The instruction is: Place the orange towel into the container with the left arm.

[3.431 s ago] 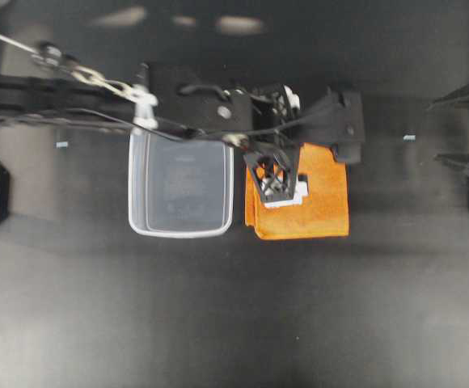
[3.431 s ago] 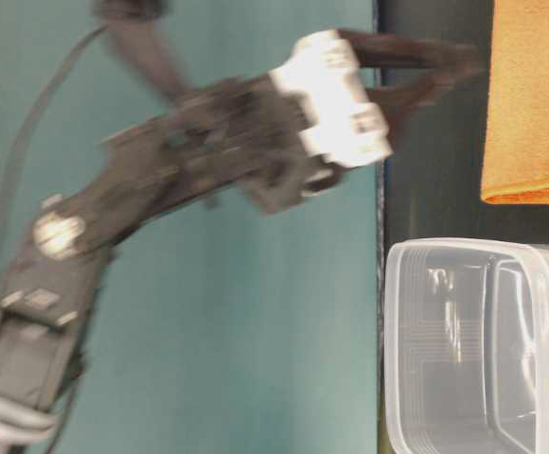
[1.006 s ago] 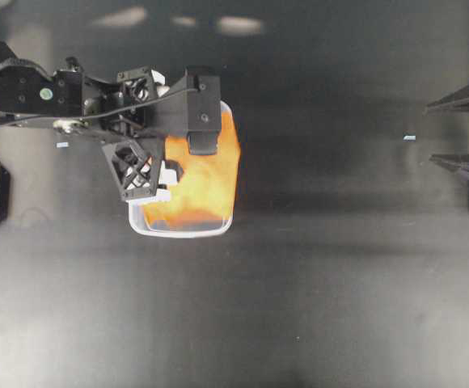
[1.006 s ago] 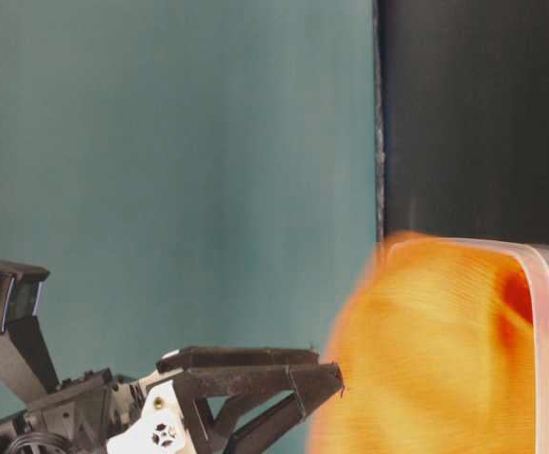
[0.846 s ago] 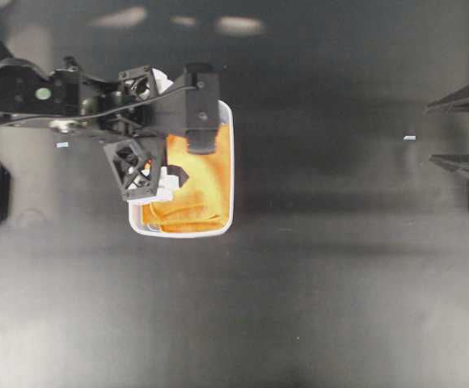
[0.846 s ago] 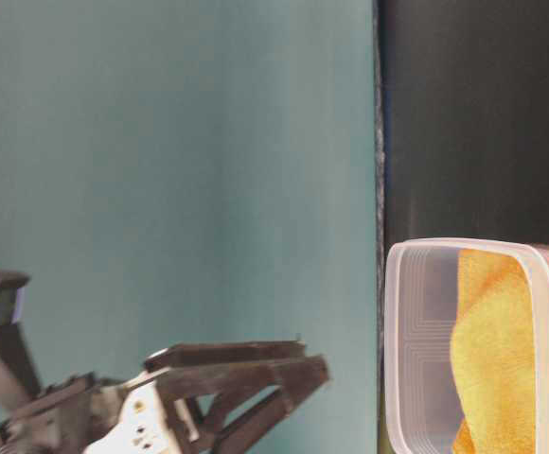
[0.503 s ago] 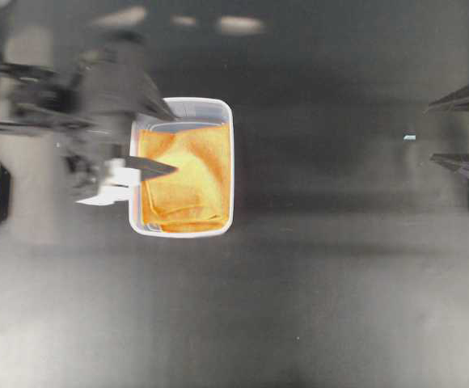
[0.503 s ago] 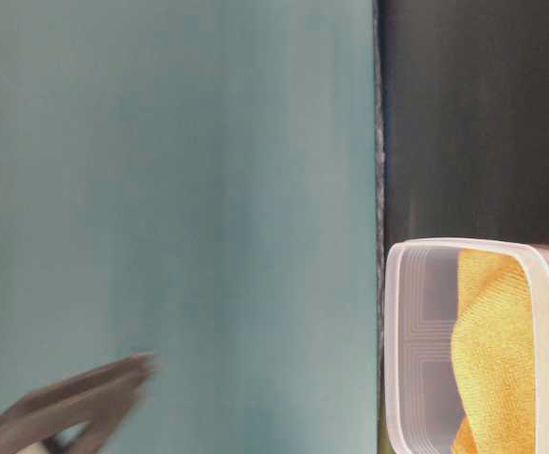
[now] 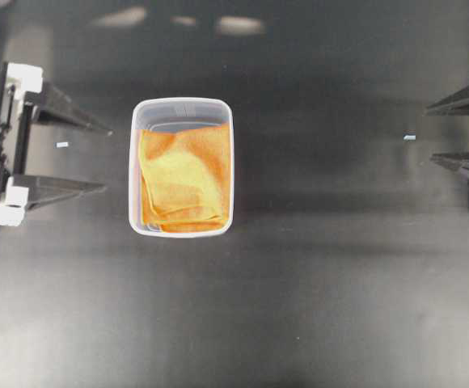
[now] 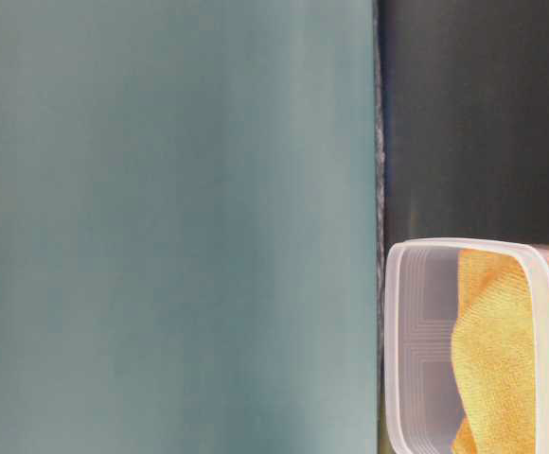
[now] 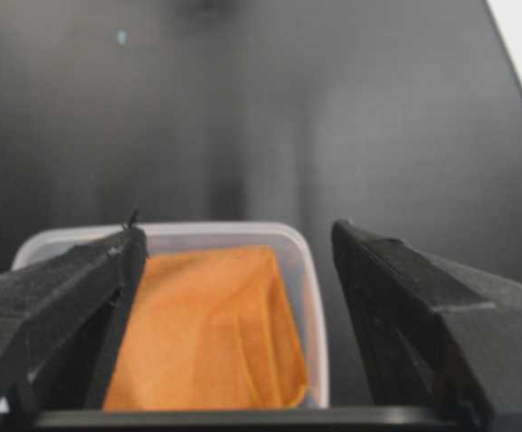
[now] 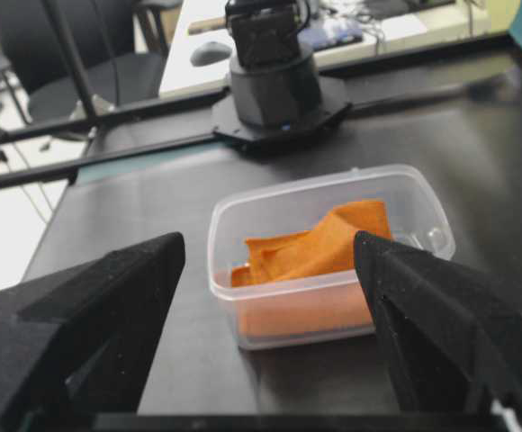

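**Towel is in, left arm pulls clear**

The orange towel (image 9: 184, 178) now lies inside the container (image 9: 181, 107), rumpled and partly folded over itself, its yellower side showing from above. One fold rides up against the wall nearest the right arm, but nothing hangs over the rim. The container sits on the table (image 9: 315, 307), left of centre and nearer the far edge.

And the big change: a second ago the left claw (image 9: 97, 158) was right over the tub; now it has backed off to the table's left edge, jaws spread wide and empty, well apart from the container. Its wrist view looks back at the towel between the two open fingers.

The right claw (image 9: 441, 133) waits at the right edge, also spread, holding nothing.

By the look of it, the placement is done.
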{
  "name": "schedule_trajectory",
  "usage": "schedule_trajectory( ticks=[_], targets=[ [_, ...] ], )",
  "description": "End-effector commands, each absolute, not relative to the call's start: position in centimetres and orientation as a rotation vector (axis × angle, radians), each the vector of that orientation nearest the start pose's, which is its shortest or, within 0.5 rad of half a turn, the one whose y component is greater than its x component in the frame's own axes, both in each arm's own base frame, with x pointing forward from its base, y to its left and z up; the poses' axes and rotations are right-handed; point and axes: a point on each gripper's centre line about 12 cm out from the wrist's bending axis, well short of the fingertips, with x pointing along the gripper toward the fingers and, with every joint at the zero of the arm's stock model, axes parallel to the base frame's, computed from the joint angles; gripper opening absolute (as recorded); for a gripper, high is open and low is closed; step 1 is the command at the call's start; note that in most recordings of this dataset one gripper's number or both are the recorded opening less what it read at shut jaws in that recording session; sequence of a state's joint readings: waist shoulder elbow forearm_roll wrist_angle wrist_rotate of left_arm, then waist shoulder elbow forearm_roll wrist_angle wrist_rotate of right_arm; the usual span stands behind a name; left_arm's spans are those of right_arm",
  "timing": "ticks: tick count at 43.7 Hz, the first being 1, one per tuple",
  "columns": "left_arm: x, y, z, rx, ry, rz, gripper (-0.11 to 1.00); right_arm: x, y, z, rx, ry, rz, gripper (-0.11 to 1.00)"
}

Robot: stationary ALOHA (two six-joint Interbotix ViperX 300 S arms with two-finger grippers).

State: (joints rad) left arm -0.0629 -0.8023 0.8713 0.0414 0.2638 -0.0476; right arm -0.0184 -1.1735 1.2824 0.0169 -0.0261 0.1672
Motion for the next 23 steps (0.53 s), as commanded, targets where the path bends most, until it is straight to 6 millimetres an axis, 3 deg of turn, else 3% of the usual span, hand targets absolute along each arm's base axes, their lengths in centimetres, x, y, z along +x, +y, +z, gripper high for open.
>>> schedule_trajectory(
  ticks=[1, 16, 23],
  targets=[
    [22.8, -1.4, 32.3, 0.005, 0.29, -0.054, 0.8, 16.3, -0.3, 26.2, 0.186, 0.049, -0.026, 0.74],
    [19.2, -1.1, 33.2, -0.002, 0.184, -0.052, 0.8, 16.4, -0.7, 26.1, 0.197, 0.048, -0.048, 0.7],
    [18.9, -1.1, 33.2, -0.009, 0.169, -0.052, 0.8, 16.2, -0.6, 26.3, 0.2, 0.043, -0.044, 0.7]
  ],
)
